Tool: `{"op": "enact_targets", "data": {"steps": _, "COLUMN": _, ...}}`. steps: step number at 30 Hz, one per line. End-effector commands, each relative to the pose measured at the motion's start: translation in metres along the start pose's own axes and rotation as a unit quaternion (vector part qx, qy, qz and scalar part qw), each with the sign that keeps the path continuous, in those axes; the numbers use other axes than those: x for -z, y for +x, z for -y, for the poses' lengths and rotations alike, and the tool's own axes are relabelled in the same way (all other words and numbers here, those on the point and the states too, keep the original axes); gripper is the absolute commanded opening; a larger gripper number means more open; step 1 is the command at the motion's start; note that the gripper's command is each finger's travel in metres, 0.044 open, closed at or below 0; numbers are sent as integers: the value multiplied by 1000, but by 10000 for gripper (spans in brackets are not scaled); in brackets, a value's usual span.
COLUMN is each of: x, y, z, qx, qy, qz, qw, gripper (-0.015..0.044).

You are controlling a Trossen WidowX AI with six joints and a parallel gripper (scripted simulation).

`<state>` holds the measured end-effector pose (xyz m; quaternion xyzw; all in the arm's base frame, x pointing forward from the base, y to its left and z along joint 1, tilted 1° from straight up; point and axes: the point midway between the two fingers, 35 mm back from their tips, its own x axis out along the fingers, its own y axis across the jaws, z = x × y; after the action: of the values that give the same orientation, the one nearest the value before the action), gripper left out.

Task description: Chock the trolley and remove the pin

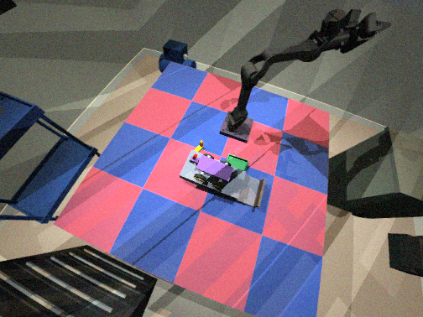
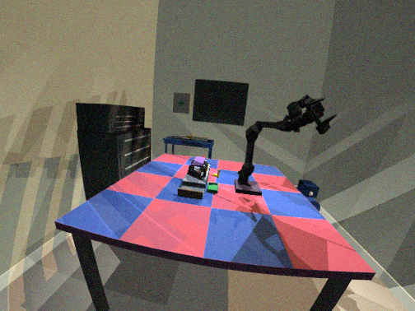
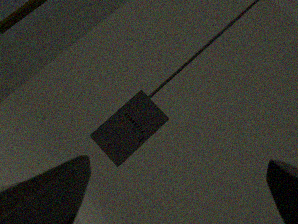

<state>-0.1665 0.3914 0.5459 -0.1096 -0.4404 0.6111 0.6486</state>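
The trolley (image 1: 215, 166) (image 2: 200, 160), with a purple top and black wheels, stands on the grey ramp (image 1: 248, 189) (image 2: 195, 180). The red-headed stop pin (image 1: 195, 156) is at the trolley's uphill end. The yellow chock (image 1: 199, 148) (image 2: 216, 175) stands on the table, off the ramp, beside its uphill end on the arm's side; its black base cannot be made out. The green tray (image 1: 237, 162) (image 2: 212, 187) lies beside the ramp and looks empty. My gripper (image 1: 373, 18) (image 2: 329, 108) (image 3: 176, 167) is open and empty, high up and far from all of these, facing away.
A brown bar (image 1: 260, 193) (image 2: 190, 192) stands across the ramp's low end. The arm's base (image 1: 236, 128) (image 2: 248, 187) is on the chequered table behind the tray. A dark cabinet (image 2: 103, 152) and a blue bench (image 2: 189, 142) stand beyond the table.
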Motion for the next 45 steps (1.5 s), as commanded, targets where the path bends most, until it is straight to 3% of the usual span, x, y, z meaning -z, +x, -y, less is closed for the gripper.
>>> {"op": "enact_targets", "data": {"steps": 1, "x": 1, "y": 0, "z": 0, "qx": 0, "qy": 0, "qz": -1, "qw": 1000, "gripper": 374}}
{"op": "enact_targets", "data": {"steps": 8, "x": 48, "y": 5, "z": 23, "qx": 15, "qy": 15, "qz": -54, "qw": 998, "gripper": 190}}
{"op": "enact_targets", "data": {"steps": 25, "x": 193, "y": -21, "z": 105, "qx": 91, "qy": 83, "qz": -226, "qw": 966, "gripper": 190}}
{"op": "enact_targets", "data": {"steps": 45, "x": 332, "y": -117, "z": 184, "qx": 218, "qy": 201, "qz": -400, "qw": 867, "gripper": 190}}
